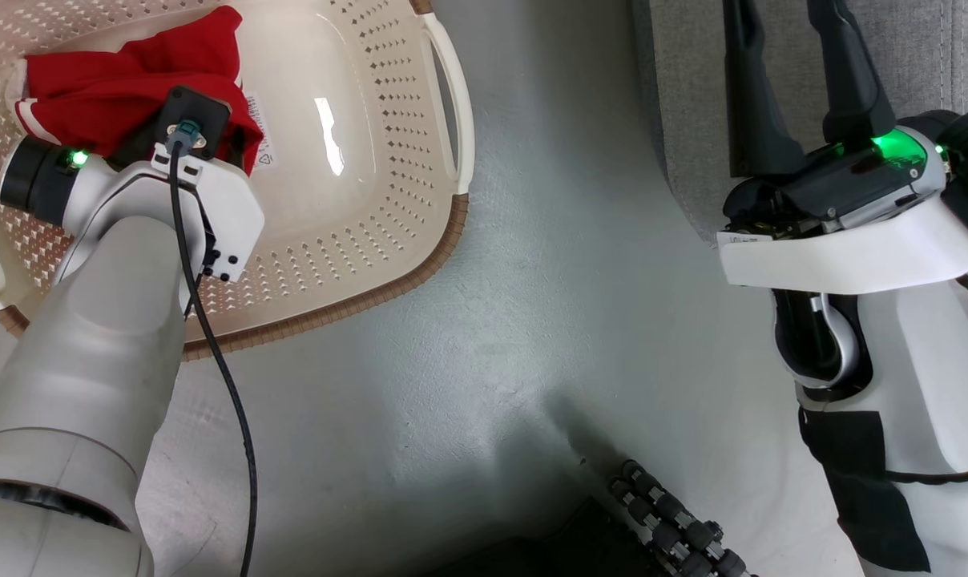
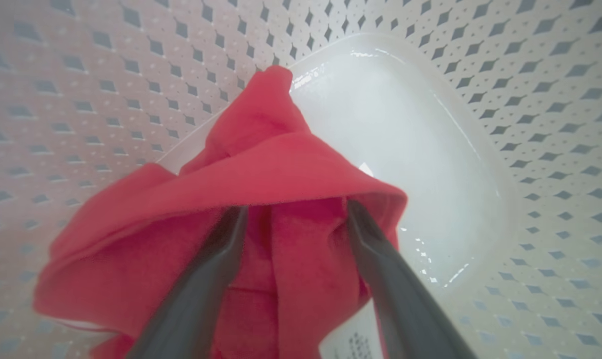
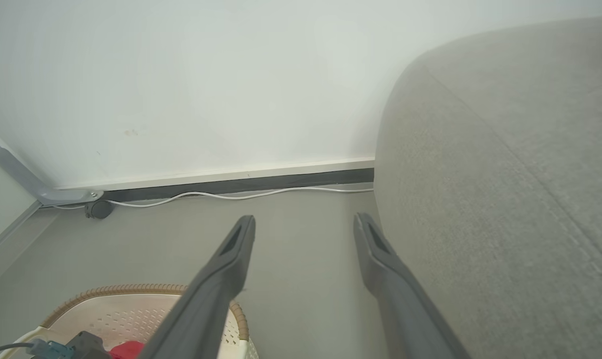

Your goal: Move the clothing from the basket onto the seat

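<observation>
Left wrist view is showing the left gripper (image 2: pixel 297 207) spread open, fingertips (image 2: pixel 230 234) sitting under the clothing (image 2: pixel 281 164) bunched toward seven o'clock in the basket (image 2: pixel 530 75); closing deep around that fold is looking safest

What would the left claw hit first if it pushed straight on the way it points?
The red clothing: the tips of the open left claw sit at a fold of it; the basket bottom probably lies just behind, depth unclear.
</observation>
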`<state>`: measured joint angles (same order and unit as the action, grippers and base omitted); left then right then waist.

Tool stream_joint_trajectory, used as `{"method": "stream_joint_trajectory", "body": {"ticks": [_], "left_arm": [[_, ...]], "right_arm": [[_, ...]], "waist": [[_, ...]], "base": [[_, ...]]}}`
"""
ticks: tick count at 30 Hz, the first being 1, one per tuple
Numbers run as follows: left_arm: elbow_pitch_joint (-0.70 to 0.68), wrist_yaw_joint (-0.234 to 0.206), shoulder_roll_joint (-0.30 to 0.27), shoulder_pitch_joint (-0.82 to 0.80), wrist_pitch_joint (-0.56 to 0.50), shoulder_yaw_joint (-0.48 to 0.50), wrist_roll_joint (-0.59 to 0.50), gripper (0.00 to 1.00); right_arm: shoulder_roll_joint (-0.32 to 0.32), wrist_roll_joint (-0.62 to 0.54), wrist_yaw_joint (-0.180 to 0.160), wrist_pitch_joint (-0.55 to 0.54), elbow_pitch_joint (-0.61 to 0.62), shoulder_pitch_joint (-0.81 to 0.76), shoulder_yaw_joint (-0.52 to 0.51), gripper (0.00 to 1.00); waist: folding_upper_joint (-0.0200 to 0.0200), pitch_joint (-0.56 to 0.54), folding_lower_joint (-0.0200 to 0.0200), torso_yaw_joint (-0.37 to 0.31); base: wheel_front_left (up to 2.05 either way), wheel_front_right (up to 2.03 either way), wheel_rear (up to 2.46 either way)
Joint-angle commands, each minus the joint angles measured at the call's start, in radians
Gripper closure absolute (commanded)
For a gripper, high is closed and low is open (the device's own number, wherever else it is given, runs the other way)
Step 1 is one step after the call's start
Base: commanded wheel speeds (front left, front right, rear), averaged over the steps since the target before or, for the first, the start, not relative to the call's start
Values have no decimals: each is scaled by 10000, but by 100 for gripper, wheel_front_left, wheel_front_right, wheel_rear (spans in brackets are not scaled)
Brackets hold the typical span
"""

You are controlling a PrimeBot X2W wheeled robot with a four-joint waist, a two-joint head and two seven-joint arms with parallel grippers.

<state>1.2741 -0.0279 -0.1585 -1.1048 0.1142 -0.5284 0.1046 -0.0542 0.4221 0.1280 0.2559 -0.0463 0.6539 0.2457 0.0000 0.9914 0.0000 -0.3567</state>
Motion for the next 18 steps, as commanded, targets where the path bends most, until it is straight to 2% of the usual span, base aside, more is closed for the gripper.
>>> {"method": "stream_joint_trajectory", "body": {"ticks": [1,2,3,10,18], "left_arm": [[-37,-95,-213,16,29,118,24,3],[-27,-99,-217,20,74,126,56,87],[-18,-102,-222,23,136,129,83,100],[30,260,-264,104,729,252,425,100],[-154,705,147,778,1408,412,888,100]], "right_arm": [[39,18,27,59,275,-520,55,0],[39,2,27,59,280,-534,28,0],[39,-1,27,59,290,-543,-16,0],[39,-11,27,59,241,-328,-165,0],[39,-411,27,59,-101,-375,-592,0]], "waist": [[0,-6,0,-1],[0,-11,0,-3],[0,-13,0,-2],[0,-136,0,-31],[0,-1157,0,406]], "base": [[0,0,0],[0,0,0],[0,0,0],[0,0,0],[0,0,0]]}}
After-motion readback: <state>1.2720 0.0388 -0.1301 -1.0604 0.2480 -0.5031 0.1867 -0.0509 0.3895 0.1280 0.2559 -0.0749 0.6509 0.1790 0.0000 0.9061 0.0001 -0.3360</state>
